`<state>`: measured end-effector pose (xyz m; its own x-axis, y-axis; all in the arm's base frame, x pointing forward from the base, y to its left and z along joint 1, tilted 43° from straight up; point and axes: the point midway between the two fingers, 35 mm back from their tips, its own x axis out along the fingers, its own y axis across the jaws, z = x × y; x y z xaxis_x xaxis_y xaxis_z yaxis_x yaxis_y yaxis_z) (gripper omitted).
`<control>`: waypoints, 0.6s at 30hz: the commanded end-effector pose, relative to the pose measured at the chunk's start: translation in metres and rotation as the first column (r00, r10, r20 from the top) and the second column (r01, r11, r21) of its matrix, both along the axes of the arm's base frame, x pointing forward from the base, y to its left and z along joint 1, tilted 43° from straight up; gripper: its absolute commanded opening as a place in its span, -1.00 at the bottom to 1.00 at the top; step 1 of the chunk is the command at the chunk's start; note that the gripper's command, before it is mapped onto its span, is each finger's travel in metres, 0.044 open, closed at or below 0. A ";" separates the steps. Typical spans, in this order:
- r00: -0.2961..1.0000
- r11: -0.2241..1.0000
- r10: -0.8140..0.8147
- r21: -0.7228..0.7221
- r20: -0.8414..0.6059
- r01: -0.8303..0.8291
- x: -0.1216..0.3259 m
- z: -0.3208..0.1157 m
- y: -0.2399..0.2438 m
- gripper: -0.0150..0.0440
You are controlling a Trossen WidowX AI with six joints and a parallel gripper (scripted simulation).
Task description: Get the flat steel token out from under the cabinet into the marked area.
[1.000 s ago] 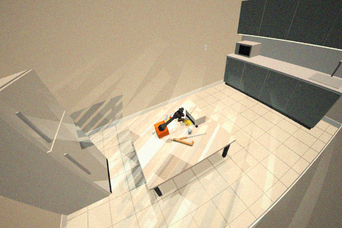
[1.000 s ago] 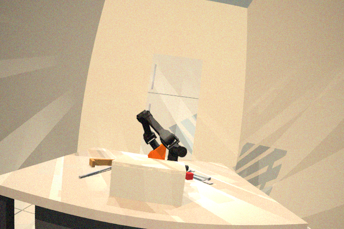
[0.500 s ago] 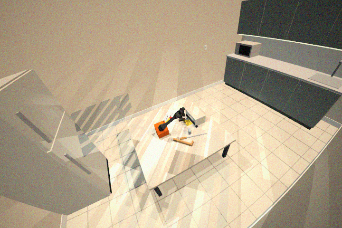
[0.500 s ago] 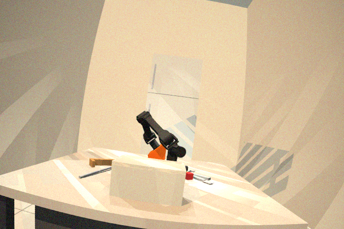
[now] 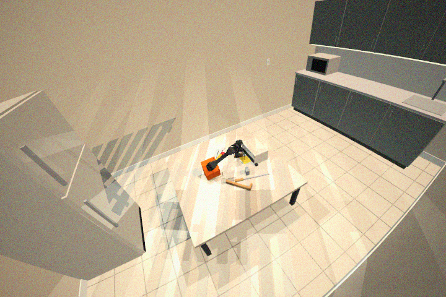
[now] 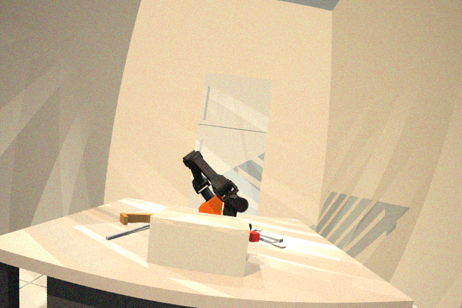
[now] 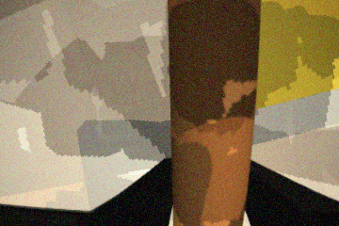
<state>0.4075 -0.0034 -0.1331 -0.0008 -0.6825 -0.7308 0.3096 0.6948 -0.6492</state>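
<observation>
The cabinet, a pale box (image 5: 261,154) (image 6: 197,246), stands on the table, its dark front towards the arm. The yellow marked area (image 5: 244,159) (image 7: 301,52) lies in front of it, at the upper right in the wrist view. My gripper (image 5: 238,155) (image 7: 204,167) is shut on an orange-brown round handle (image 7: 215,141), which runs up through the middle of the wrist view. The gripper is near the marked area on the arm's side; its fingertips are hidden behind the cabinet in the exterior view. What the handle's far end bears is not visible. I cannot see the steel token.
A wooden L-shaped tool (image 5: 238,184) (image 6: 136,217) and a thin metal rod (image 5: 256,176) (image 6: 126,232) with an orange handle lie to one side. A small grey block (image 5: 247,171) lies nearer the area. A red block (image 6: 254,236) and grey bars (image 6: 271,238) lie on the other side.
</observation>
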 end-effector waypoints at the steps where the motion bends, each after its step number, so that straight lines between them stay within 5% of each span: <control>1: 1.000 1.000 0.000 0.000 0.000 0.000 0.002 0.002 -0.002 -0.49; 18: 1.000 1.000 0.000 -0.001 0.000 0.000 -0.004 0.014 -0.016 -0.49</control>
